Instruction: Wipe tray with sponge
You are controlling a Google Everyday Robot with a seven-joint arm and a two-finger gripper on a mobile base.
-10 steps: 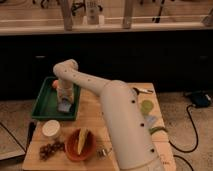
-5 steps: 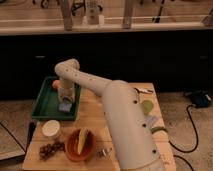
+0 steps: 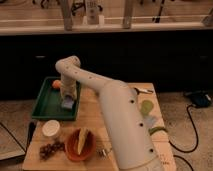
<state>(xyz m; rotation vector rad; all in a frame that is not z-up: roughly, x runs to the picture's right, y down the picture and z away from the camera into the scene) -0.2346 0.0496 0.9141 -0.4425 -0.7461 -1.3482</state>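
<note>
Sponge [image 3: 67, 104] at gripper [image 3: 69, 96], on tray [image 3: 46, 101] by rt rim.

Side view of the manipulator. The white arm [image 3: 120, 125] is rising from the lower middle of the view and is slanting up and to the left, narrowing toward a bent elbow joint [image 3: 70, 65] at its highest point. From there the wrist [image 3: 70, 86] is pointing straight down. The gripper [image 3: 68, 101] is hanging directly beneath the wrist, aimed downward, well left of the arm's thick lower segment.
</note>
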